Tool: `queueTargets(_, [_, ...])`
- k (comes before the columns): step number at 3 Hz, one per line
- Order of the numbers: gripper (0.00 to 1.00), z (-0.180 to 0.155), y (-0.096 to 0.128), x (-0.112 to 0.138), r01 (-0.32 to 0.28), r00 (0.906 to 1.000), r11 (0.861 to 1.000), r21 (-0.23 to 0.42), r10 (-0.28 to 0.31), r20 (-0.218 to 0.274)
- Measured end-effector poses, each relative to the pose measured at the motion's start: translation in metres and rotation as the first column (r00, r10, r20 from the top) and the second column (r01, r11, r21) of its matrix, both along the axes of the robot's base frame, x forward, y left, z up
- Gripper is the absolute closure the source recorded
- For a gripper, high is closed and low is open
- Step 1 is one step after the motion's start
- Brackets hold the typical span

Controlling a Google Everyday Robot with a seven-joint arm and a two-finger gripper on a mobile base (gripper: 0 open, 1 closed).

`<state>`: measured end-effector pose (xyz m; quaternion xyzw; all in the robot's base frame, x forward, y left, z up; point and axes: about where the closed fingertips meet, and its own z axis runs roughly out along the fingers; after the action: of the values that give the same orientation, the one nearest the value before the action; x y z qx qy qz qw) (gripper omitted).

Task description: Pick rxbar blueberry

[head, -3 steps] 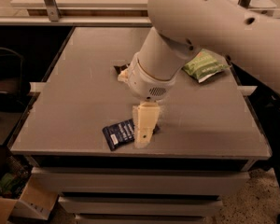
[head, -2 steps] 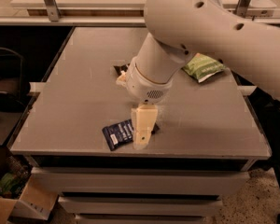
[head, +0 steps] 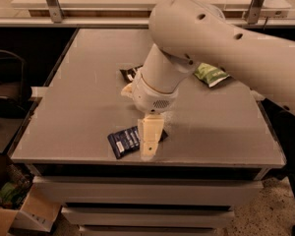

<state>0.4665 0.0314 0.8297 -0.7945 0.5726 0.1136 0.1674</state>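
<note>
The rxbar blueberry point(head: 124, 141) is a flat navy-blue wrapper with white lettering, lying near the table's front edge. My gripper point(head: 149, 142) hangs from the big white arm and points down onto the bar's right end, covering that part of it. A smaller black bar wrapper point(head: 131, 73) lies farther back, partly hidden behind the arm. A green chip bag point(head: 212, 74) lies at the back right.
The grey table point(head: 78, 102) ends just in front of the bar, with drawers below. A cardboard box point(head: 19, 210) sits on the floor at the lower left. A rail and shelf run behind the table.
The arm has shifted a little to the left and lower over the table. The gripper stays down at the bar's right end. The bar has not moved.
</note>
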Motion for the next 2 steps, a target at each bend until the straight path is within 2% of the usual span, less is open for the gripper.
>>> queueTargets(1, [0.0, -0.0059, 0.0014, 0.0014, -0.012, 0.9999, 1.0, 0.001, 0.012, -0.01])
queueTargets(2, [0.16, -0.0095, 0.0018, 0.0023, -0.023, 0.9996, 1.0, 0.004, 0.023, -0.019])
